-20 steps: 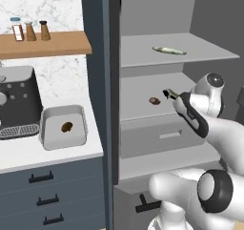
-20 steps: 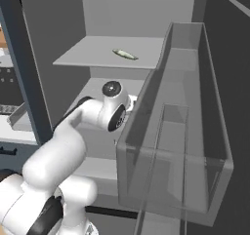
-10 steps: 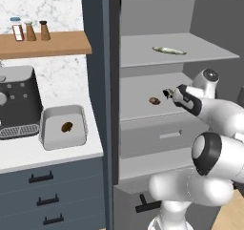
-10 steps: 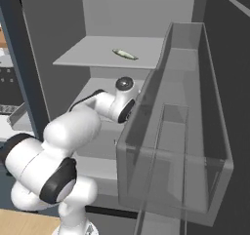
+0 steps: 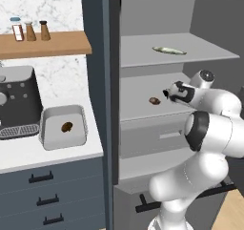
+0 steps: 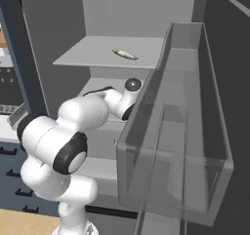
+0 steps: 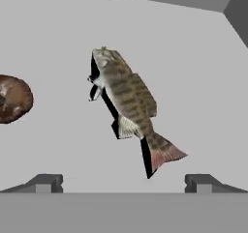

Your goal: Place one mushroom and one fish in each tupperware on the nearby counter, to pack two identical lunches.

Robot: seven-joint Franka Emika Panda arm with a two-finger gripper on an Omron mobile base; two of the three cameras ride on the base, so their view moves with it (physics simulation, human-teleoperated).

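Note:
In the hand view a striped brown fish (image 7: 128, 101) lies on the grey fridge shelf just ahead of my open gripper (image 7: 123, 183), nothing between its fingertips (image 7: 46, 182). A brown mushroom (image 7: 13, 98) sits to the fish's left. From the left base view, my gripper (image 5: 167, 93) hovers over the middle shelf beside that mushroom (image 5: 154, 100). Another fish (image 5: 169, 50) (image 6: 125, 54) rests on the upper shelf. On the counter (image 5: 28, 152) stands a pale tupperware (image 5: 47, 133) with a mushroom (image 5: 66, 127) inside.
A black coffee machine (image 5: 16, 100) stands left of the tupperware. A wooden wall shelf (image 5: 45, 45) carries spice bottles. The open fridge door with its clear bins (image 6: 195, 131) stands close on the right. A fridge drawer (image 5: 157, 136) sits under the middle shelf.
The arm's elbow has swung up and in front of the fridge. The gripper has stayed over the middle shelf, still open.

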